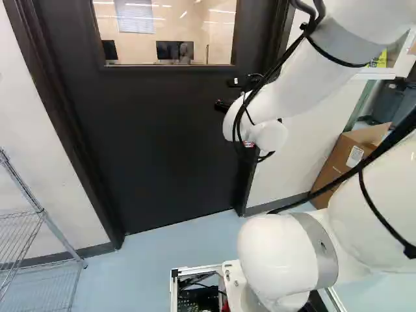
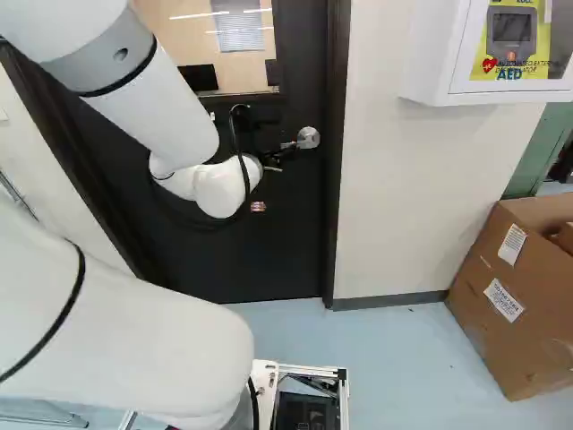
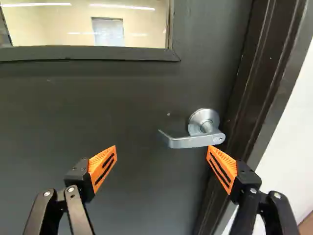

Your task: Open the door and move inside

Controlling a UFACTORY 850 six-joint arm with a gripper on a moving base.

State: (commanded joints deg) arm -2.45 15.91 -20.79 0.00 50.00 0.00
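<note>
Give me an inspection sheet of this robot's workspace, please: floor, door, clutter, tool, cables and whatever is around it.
Surface: pale blue floor ahead of the door; no spill seen.
Job's things: door closed in its dark frame; silver handle roughly level.
Clutter: open cardboard box by the wall, to the right of the door; wire shelf at the left of the left base view.
Tool: open, nothing gripped; one orange pad close to the handle, contact unclear.
Cables: black, strung along the arm; none seen on the floor.
Surroundings: white cabinet on the wall.
</note>
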